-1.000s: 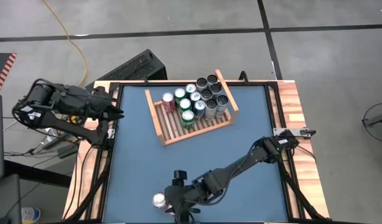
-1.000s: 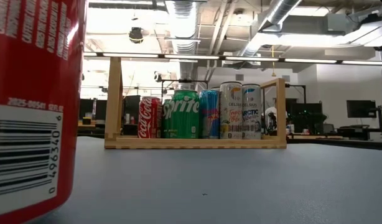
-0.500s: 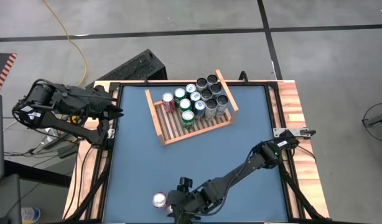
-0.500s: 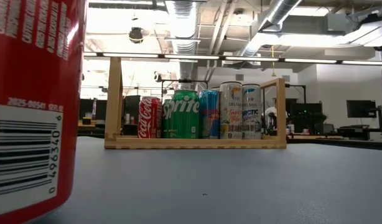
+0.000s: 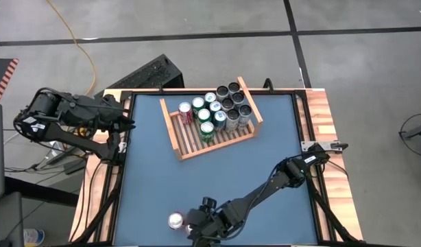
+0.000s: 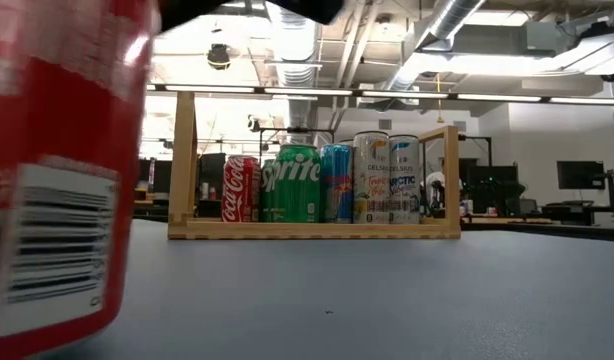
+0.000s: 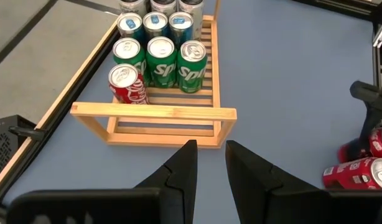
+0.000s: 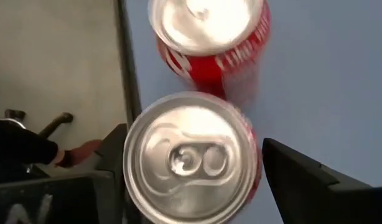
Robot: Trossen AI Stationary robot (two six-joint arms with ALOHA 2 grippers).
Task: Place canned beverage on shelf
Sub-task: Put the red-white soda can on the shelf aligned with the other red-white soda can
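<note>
Two red cans stand close together near the table's near edge. My right gripper (image 5: 197,225) hangs open over one red can (image 8: 191,158), a finger on each side of it, and hides it from above. The other red can (image 5: 175,221) is just to its left. It shows blurred in the right wrist view (image 8: 206,25). The wooden shelf (image 5: 190,147) at the far middle holds several upright cans (image 5: 217,110). My left gripper (image 7: 211,155) waits, slightly open, above the table's far left corner. My right gripper comes slanting down from the table's right, one finger on each side of the can's upper wall (image 8: 132,180). One finger (image 8: 113,165) looks to lie against that wall, while a thin gap shows at the other finger (image 8: 290,177). The can stands slightly tipped on the table.
The blue tabletop (image 5: 265,151) lies bare between the shelf and the two cans. The shelf's near-left half (image 7: 160,134) shows bare slats. A wooden border and black rails (image 5: 121,178) run along the table's sides.
My right gripper has sunk and gone toward the table's near edge, rolling at the wrist, and now has its fingers around a can. The red can close to the low camera has tipped, its top leaning toward the table's right.
</note>
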